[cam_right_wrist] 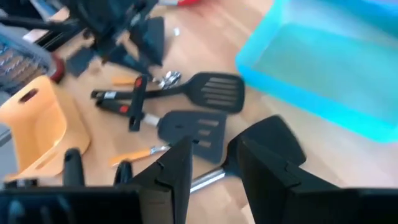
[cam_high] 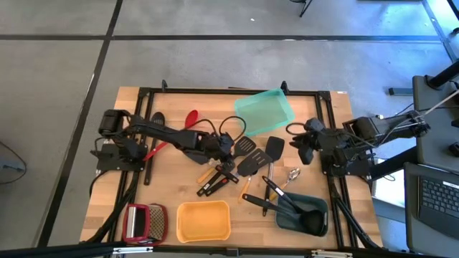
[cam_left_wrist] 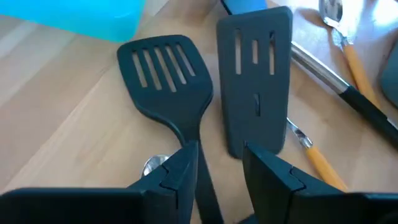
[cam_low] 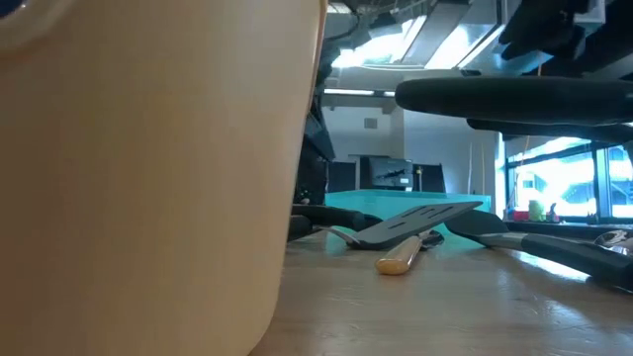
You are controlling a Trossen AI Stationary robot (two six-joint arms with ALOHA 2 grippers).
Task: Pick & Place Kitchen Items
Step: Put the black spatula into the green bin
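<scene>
Your left end effector (cam_left_wrist: pixel 217 171) hangs mid-bench with fingers apart astride the slotted turner's (cam_left_wrist: pixel 165 78) handle, ready to clamp, while your right end effector (cam_right_wrist: pixel 211 165), fingers apart and empty, hovers near the right edge above a black spatula (cam_right_wrist: pixel 267 143)

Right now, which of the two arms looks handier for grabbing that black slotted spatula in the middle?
Probably the left. The left gripper sits over the slotted spatula's handle, fingers astride it. The right gripper waits farther off, beside the solid turner.
</scene>
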